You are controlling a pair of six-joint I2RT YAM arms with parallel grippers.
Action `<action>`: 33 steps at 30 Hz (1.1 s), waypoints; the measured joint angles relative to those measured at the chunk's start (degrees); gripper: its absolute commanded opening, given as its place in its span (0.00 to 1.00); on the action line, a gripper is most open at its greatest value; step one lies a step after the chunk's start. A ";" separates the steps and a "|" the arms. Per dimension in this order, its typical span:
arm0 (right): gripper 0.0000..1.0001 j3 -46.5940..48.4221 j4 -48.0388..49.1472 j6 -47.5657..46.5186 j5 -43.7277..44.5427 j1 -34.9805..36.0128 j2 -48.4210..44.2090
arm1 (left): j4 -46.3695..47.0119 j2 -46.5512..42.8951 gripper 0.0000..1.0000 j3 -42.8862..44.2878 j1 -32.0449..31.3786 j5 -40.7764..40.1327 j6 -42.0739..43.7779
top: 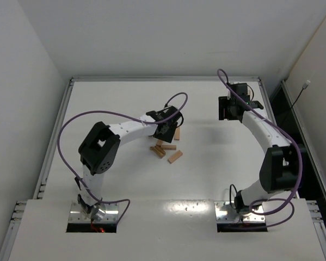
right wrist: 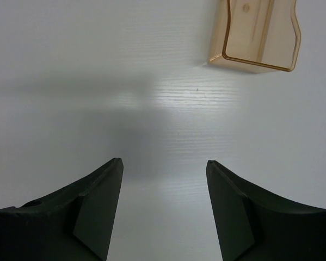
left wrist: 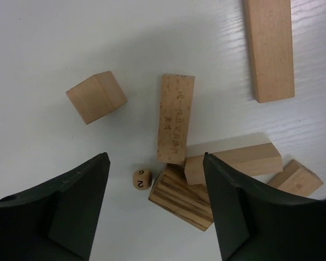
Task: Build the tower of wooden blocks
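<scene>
Several loose tan wooden blocks [top: 164, 148] lie scattered at the table's middle, not stacked. The left wrist view shows a cube [left wrist: 96, 97], a printed bar [left wrist: 175, 118], a long bar [left wrist: 268, 48], a pale bar [left wrist: 233, 157] resting on a striped block [left wrist: 182, 197], a small block [left wrist: 296, 178] and a tiny numbered die [left wrist: 142, 179]. My left gripper [left wrist: 156, 163] is open, hovering over the die and the striped block; it also shows in the top view [top: 164, 129]. My right gripper [right wrist: 164, 166] is open and empty above bare table, far from the blocks [top: 227, 109].
A translucent amber plastic container [right wrist: 256, 35] lies ahead of the right gripper. One bar [top: 175, 157] lies apart from the pile, toward the near side. Raised rails edge the table [top: 70, 92].
</scene>
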 measured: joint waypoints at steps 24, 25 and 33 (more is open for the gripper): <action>0.58 -0.57 -0.52 0.96 -6.21 -3.28 0.35 | 0.70 9.40 0.43 5.44 3.28 5.66 0.07; 0.58 -0.57 -0.59 0.96 -6.36 -3.37 0.39 | 0.76 9.42 0.41 5.44 3.28 5.77 0.02; 0.58 -0.57 -1.03 0.96 -7.41 -3.87 0.68 | 0.48 10.82 0.00 7.93 3.34 7.30 0.33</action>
